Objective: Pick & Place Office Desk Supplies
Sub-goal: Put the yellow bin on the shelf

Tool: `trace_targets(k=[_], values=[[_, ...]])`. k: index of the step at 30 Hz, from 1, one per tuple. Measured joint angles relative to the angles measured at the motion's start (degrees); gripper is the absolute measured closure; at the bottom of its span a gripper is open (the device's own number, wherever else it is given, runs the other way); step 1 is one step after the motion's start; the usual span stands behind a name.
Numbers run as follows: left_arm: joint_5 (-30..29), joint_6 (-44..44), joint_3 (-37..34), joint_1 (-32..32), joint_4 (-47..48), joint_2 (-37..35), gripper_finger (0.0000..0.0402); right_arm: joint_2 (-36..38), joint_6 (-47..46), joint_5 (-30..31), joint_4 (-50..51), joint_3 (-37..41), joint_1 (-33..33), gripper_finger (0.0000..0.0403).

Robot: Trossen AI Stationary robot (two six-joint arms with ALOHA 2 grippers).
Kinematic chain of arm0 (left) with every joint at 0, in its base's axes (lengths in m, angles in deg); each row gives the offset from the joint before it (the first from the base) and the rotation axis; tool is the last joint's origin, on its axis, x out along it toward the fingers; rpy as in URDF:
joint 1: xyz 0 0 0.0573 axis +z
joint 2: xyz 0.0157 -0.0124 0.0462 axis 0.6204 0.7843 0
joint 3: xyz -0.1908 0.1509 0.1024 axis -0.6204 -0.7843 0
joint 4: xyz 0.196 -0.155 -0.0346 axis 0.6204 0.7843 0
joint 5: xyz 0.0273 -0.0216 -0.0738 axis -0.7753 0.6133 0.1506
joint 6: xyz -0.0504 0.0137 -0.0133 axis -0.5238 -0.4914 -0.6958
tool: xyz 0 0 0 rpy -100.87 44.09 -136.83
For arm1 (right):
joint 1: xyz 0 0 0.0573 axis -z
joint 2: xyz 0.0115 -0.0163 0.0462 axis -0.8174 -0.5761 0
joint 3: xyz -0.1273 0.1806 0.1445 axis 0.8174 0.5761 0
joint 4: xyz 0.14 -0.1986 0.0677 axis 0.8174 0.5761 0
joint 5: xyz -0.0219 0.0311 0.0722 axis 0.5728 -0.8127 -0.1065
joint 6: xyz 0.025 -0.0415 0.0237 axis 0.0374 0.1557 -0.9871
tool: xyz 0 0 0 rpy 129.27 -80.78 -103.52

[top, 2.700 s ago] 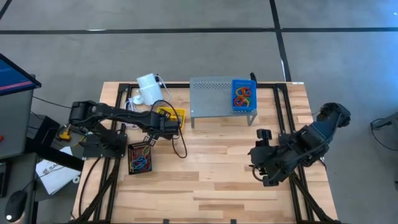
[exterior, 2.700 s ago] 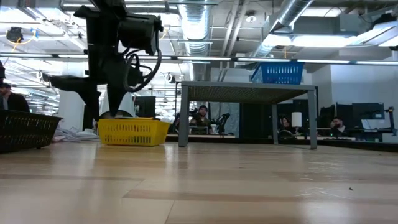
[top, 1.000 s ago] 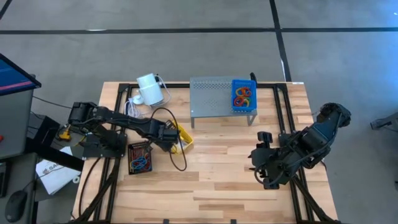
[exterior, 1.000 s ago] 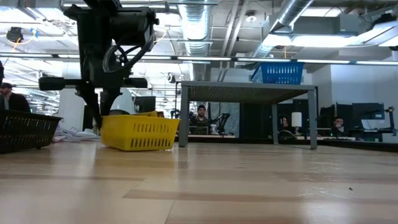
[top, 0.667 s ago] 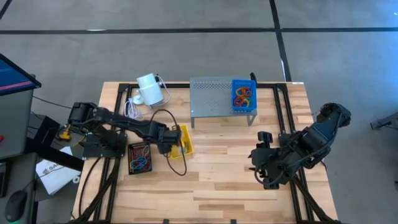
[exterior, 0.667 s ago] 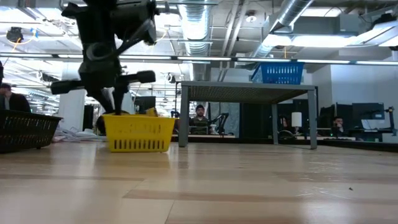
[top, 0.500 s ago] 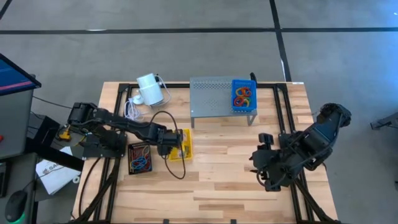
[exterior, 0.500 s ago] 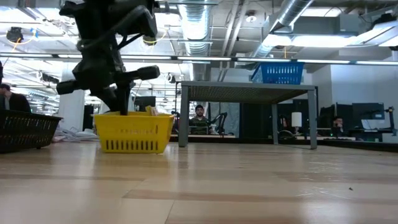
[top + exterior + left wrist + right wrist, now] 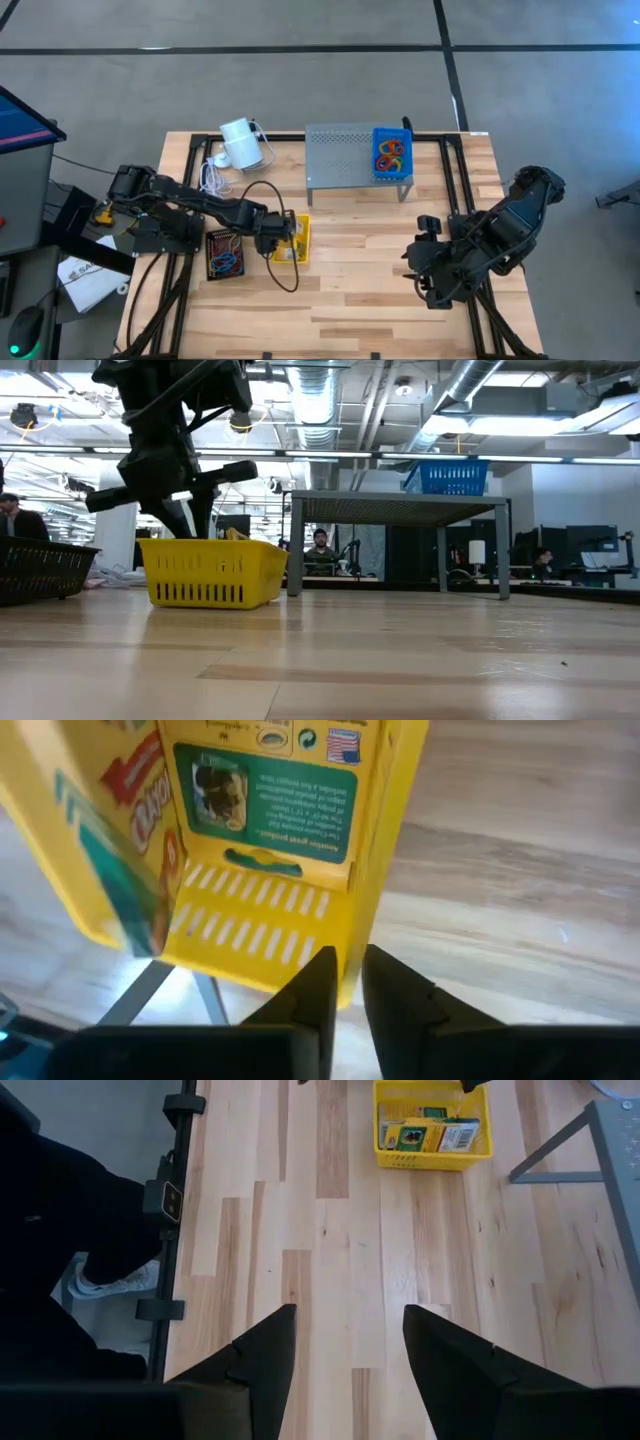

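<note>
A yellow basket (image 9: 295,240) with yellow-green crayon boxes (image 9: 265,790) in it stands on the table's left half; it also shows in the low view (image 9: 212,573) and, far off, in the right wrist view (image 9: 432,1125). My left gripper (image 9: 277,238) is shut on its wall. A black basket (image 9: 224,253) with rubber bands stands to the left of it. A blue basket (image 9: 389,153) of rubber bands sits on the grey shelf (image 9: 340,155). My right gripper (image 9: 425,268) hangs open and empty over the table's right half. My left gripper pinches the yellow basket's side wall at its rim (image 9: 352,955), one finger (image 9: 318,982) inside the basket and one (image 9: 392,992) outside. The fingers come from above, slanting in from the table's left. The basket sits low with its bottom at the table top (image 9: 210,604).
A white cylinder (image 9: 240,143) with coiled white cord lies at the far left. The shelf's legs (image 9: 296,545) stand just beyond the yellow basket. Bare wood (image 9: 360,290) lies between the two arms and along the near edge.
My left gripper, shut on the yellow basket, has drawn it toward the table's near edge, away from the shelf. The basket has turned about from a skewed stand to one roughly square with the table.
</note>
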Motion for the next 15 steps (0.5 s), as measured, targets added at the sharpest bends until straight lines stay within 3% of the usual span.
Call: trace_targets(k=[7,15], values=[[-1.49,-5.47,0.04,0.02,0.74,-1.68,0.0289,-0.02,0.02,0.00,-0.41,0.00,0.00,0.0220],[-5.13,-18.34,4.74,-1.82,7.17,-5.37,0.0209,-0.02,0.05,0.00,-0.02,0.00,0.24,0.0220]])
